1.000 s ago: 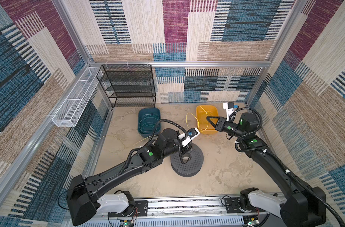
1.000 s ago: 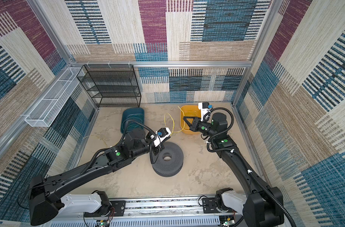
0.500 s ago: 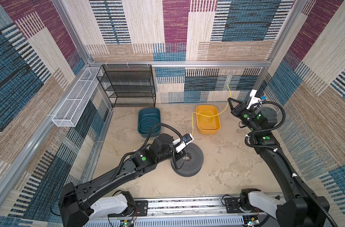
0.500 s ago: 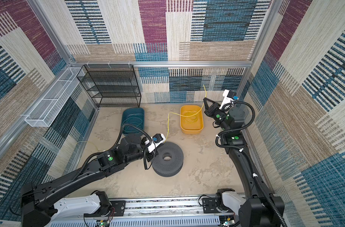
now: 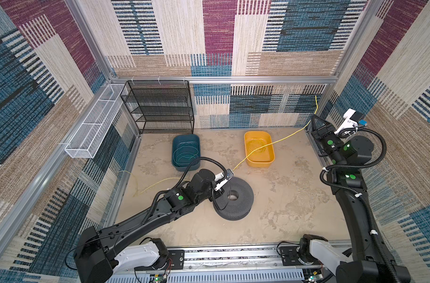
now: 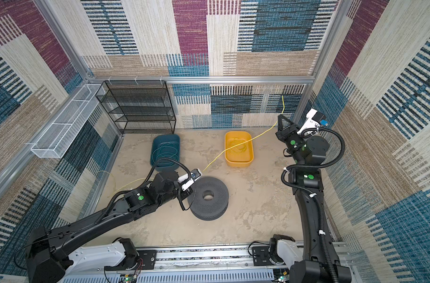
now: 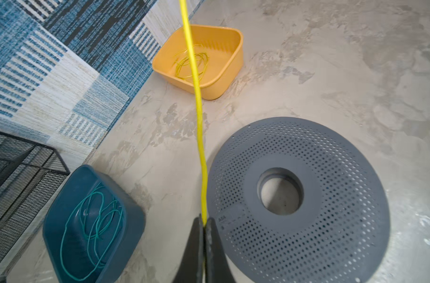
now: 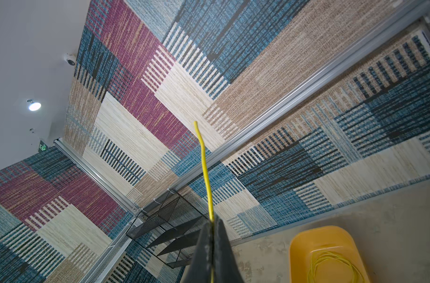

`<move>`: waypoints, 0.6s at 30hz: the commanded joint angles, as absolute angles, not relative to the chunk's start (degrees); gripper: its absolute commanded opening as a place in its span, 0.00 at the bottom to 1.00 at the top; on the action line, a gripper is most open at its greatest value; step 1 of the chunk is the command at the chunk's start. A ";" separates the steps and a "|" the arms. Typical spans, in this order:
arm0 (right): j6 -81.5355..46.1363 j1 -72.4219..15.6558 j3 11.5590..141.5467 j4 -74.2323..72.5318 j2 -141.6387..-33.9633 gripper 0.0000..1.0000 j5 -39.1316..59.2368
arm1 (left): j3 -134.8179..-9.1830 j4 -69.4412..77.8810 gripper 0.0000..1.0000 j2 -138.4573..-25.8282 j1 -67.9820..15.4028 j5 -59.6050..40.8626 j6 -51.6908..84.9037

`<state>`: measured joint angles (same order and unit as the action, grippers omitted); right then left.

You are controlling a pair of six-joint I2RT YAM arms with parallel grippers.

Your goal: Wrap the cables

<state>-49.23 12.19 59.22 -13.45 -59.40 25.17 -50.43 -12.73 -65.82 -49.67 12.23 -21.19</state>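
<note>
Now the thin yellow cable [image 5: 277, 141] is stretched taut over the yellow plastic tub [image 5: 270, 160]: my right gripper [image 8: 212, 221], pinched near its end, has swung to the far right corner, while my left gripper [image 7: 203, 224] clamps it beside the grey perforated disc [image 5: 243, 203]. Ready to wind, I reckon.

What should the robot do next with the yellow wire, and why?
Probably swing the right hand down toward the gray ring to start a loop. Both hands are shut on the yellow cable, stretched straight between them, and the left hand sits beside the ring.
</note>
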 commanded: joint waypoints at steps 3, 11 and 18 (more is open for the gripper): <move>-56.48 15.43 57.64 -23.02 -59.69 0.00 25.94 | -50.03 -20.12 0.00 -65.47 -48.89 14.74 -22.55; -59.98 17.34 55.22 -26.92 -59.58 0.00 26.00 | -49.96 -24.47 0.00 -66.18 -48.87 13.63 -21.94; -60.29 17.39 54.64 -28.20 -60.30 0.00 27.97 | -50.21 -26.57 0.00 -66.49 -49.00 14.85 -21.15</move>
